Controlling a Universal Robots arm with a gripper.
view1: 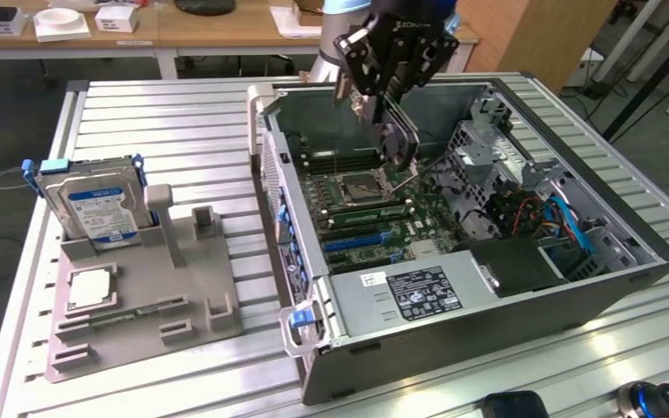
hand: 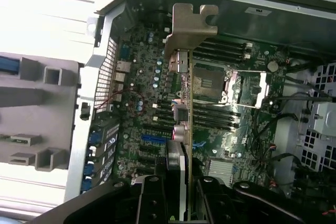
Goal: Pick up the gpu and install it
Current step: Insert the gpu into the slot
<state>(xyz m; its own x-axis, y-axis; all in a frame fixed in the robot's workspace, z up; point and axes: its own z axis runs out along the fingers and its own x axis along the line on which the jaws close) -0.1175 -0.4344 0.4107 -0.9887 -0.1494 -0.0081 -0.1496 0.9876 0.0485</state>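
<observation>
Claw (hand: 177,184) tight on gpu (hand: 184,114) (grey bracket end outermost), edge-on above open case's motherboard (hand: 142,108).

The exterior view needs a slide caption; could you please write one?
The claw holds the gpu edge-on over the open computer case; a hard drive stands at the exterior view's left.

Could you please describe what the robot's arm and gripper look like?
The gripper is black, with two jointed fingers built of pierced links and white lettering on its body. The arm above it is a silver-grey tube with a rounded joint.
</observation>
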